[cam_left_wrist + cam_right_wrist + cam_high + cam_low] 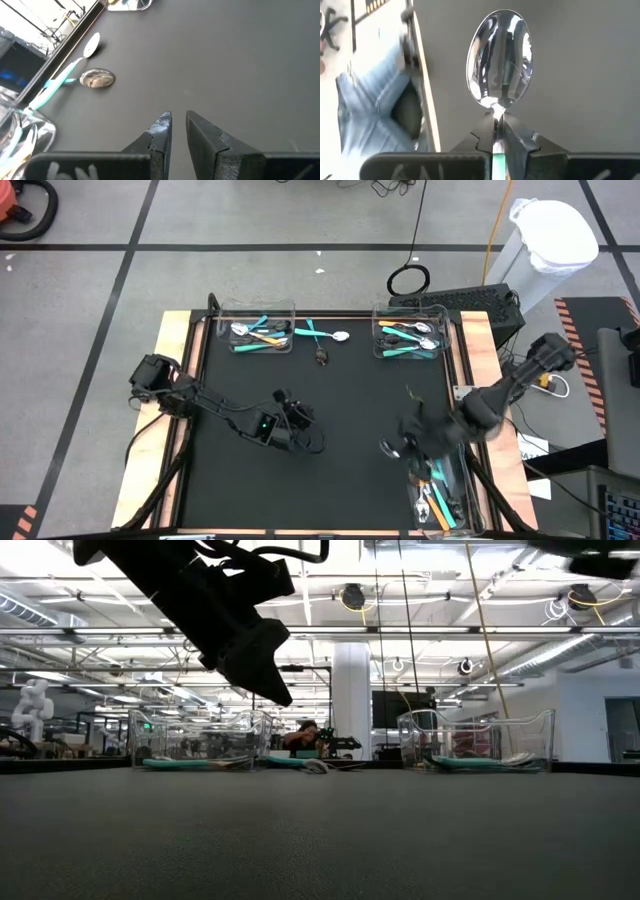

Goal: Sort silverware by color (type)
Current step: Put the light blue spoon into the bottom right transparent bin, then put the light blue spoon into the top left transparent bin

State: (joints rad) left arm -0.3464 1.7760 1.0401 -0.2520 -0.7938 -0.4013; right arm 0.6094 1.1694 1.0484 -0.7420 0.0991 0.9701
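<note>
My right gripper (397, 442) hangs over the table's near right part, shut on a spoon with a silver bowl (500, 57) and a teal handle (497, 161). My left gripper (178, 122) hovers over the middle of the table (300, 420), empty, with a narrow gap between its fingers. A teal-handled spoon (325, 334) lies flat on the mat at the far side, between the two far bins. A second teal-handled spoon lies beside it. Both also show in the left wrist view. My right gripper pinches the spoon's neck (498, 114), just behind the bowl, between its two fingertips (485, 131). The handle runs back between the fingers, along them. The bowl sticks out ahead of the fingertips, and the spoon is lifted clear of the table.
Two clear bins stand at the far edge, one to the left (257, 332) and one to the right (410, 338), both holding teal and orange-handled utensils. A third clear bin (442, 492) with several utensils stands at the near right, under my right arm. The mat's middle (350, 410) is bare.
</note>
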